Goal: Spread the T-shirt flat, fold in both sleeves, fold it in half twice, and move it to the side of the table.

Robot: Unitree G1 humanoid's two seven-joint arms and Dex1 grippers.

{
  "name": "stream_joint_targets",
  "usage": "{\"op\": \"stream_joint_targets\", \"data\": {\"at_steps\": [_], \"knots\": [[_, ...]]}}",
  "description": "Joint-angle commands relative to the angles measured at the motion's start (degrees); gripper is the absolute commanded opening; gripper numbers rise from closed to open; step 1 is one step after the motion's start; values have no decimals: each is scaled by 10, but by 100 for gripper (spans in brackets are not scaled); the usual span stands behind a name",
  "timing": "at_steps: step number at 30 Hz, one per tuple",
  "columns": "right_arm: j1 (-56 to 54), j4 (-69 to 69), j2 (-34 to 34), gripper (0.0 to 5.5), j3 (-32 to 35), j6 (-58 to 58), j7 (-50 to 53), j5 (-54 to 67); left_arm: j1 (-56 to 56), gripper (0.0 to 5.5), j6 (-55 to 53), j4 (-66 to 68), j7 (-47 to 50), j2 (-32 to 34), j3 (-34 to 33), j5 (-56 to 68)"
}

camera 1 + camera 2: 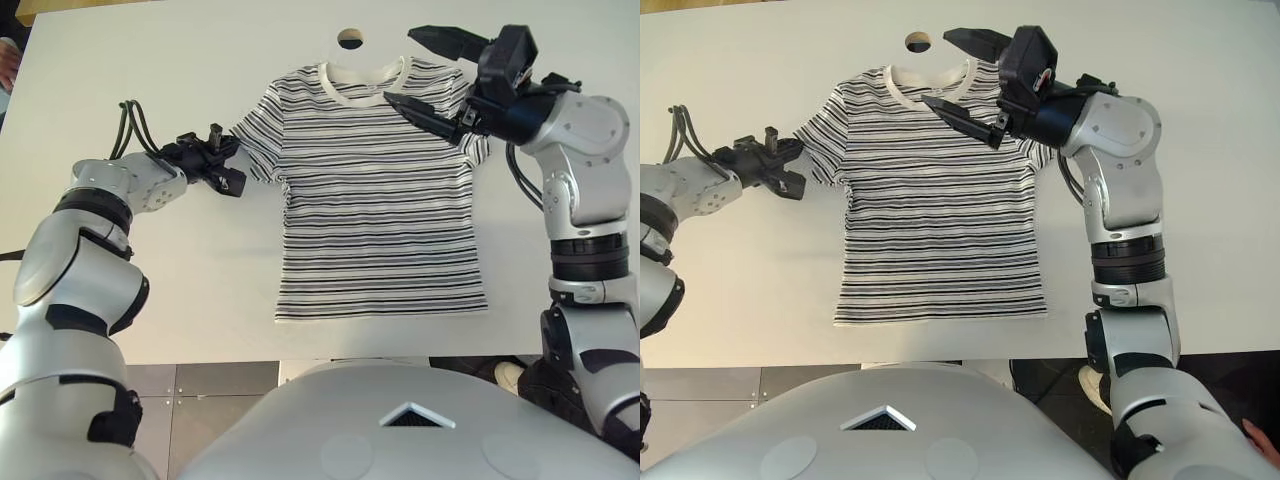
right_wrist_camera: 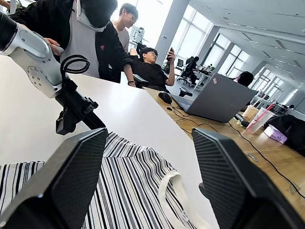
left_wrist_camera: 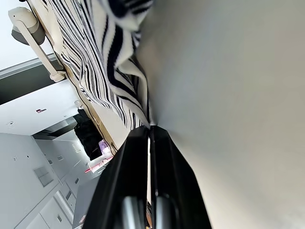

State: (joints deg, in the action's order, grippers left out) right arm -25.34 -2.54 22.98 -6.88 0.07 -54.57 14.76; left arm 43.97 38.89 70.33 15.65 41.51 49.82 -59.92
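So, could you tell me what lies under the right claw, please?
The shoulder of the T-shirt, flat on the table, lies under the open right claw. The arm hides part of that sleeve.

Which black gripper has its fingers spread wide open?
The right gripper, above the collar of the black-and-white striped T-shirt; the left gripper has its fingers pressed together beside a sleeve.

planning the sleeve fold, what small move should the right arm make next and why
Probably lower the right gripper onto the right sleeve of the black-and-white striped T-shirt and pinch it: the shirt already lies flat on the white table, the fingers stand open above that shoulder, and neither sleeve is folded.
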Motion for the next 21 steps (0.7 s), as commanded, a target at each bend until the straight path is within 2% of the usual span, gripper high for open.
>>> {"op": "stream_joint_targets", "data": {"at_steps": [1,10,21], "knots": [[11,9,4,329,-5,-8,6,-10,-19,11,9,3,-5,6,17,-18],[21,5,3,329,-16,-17,5,-15,37,11,35,-63,13,43,-10,-11],[27,7,4,329,-18,-18,5,-16,52,11,42,-133,-5,31,-15,-23]]}}
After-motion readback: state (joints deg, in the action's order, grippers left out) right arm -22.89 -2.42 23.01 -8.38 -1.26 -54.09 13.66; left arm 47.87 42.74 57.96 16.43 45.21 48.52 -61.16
